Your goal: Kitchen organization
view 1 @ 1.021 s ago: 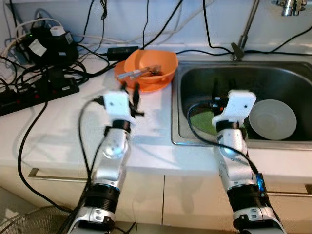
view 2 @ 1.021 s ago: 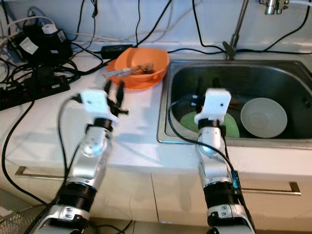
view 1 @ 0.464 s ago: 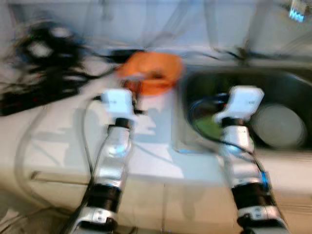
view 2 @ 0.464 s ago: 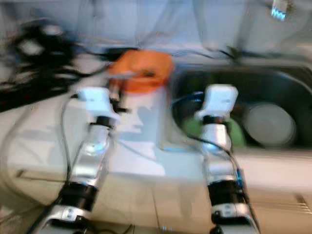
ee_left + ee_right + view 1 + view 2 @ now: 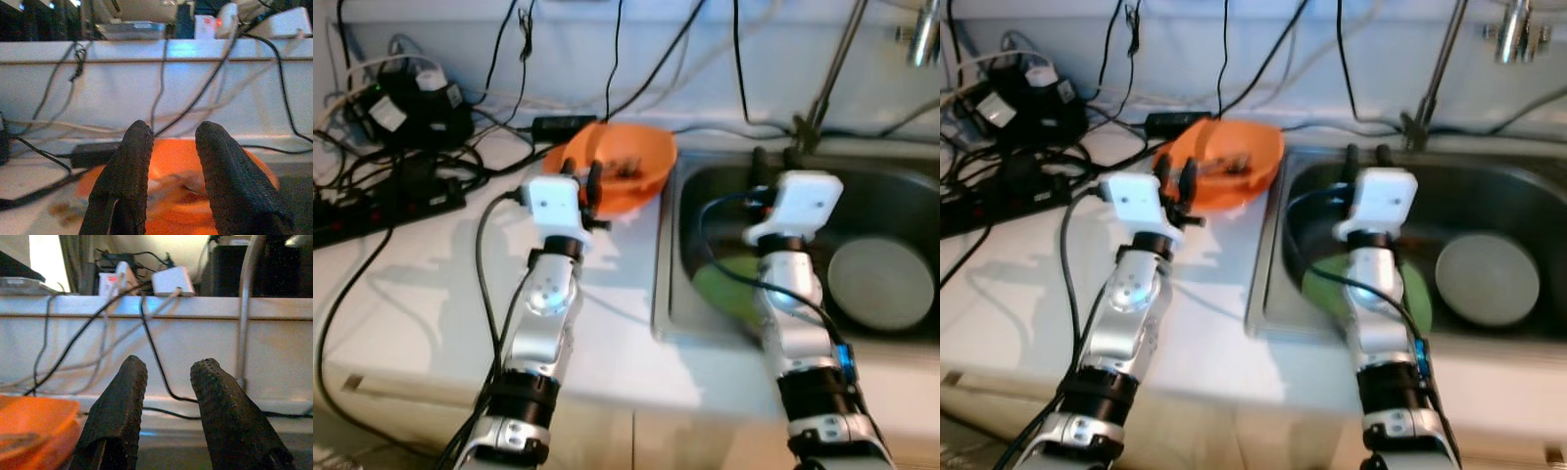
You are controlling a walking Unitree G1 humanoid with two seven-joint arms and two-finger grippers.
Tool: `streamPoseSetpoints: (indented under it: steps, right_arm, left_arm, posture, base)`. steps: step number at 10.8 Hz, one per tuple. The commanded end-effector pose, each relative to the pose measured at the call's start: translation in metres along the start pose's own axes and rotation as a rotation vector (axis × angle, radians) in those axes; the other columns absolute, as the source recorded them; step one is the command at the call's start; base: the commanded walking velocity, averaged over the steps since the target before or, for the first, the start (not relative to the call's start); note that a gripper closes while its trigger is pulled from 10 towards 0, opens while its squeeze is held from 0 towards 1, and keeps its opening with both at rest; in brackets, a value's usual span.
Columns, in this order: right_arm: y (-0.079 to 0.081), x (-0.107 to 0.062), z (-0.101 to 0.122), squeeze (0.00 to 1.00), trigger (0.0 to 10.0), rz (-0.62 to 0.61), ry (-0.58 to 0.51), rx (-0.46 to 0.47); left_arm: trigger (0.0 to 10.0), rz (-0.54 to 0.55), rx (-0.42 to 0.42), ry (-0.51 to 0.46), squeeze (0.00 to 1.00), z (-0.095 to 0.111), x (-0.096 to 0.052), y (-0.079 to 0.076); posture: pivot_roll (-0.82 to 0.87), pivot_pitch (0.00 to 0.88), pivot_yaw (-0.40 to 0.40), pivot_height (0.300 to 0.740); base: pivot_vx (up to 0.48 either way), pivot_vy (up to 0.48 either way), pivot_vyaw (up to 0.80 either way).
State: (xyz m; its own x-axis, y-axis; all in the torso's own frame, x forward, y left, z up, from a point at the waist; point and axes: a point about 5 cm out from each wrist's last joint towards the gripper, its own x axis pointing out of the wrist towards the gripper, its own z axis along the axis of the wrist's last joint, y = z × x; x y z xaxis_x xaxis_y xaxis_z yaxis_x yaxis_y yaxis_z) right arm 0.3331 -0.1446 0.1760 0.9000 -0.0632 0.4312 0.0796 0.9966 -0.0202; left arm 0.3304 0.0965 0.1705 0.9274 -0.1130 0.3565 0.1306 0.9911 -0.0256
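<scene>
An orange bowl (image 5: 625,168) with metal utensils in it stands on the white counter (image 5: 431,264) next to the sink (image 5: 862,186). My left gripper (image 5: 582,176) is open just in front of the bowl's near rim, and the left wrist view shows the orange bowl (image 5: 171,164) between and beyond its fingers (image 5: 129,166). Over the sink's left part my right gripper (image 5: 773,162) is open and holds nothing. Below it in the sink lie a green plate (image 5: 726,284) and a pale grey bowl (image 5: 881,284). The right wrist view catches the orange bowl (image 5: 29,426) off to one side.
A black power strip (image 5: 372,201), adapters (image 5: 406,98) and many cables cover the counter's back left. The faucet pipe (image 5: 830,73) rises behind the sink. A wall runs along the back. Cabinet fronts (image 5: 636,441) lie below the counter's front edge.
The camera has shifted and was blurred half a second ago. My left gripper now stands closer to the orange bowl's rim; my right gripper stays over the sink.
</scene>
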Motion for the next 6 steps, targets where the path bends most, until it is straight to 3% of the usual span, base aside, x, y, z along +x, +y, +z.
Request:
streamPoseSetpoints:
  steps: [1, 6]
  right_arm:
    - [0.010, 0.001, 0.004, 0.00, 10.0, 0.026, -0.011, 0.018]
    - [0.012, 0.000, 0.003, 0.00, 10.0, 0.020, -0.002, 0.021]
  left_arm:
    - [10.0, 0.015, 0.012, 0.000, 0.00, 0.001, -0.001, 0.009]
    - [10.0, -0.162, -0.035, 0.059, 0.00, 0.009, -0.003, -0.005]
  posture:
    - [0.06, 0.000, 0.057, 0.740]
    - [0.07, 0.000, 0.061, 0.740]
  base:
    - [0.000, 0.000, 0.00]
    - [0.000, 0.000, 0.00]
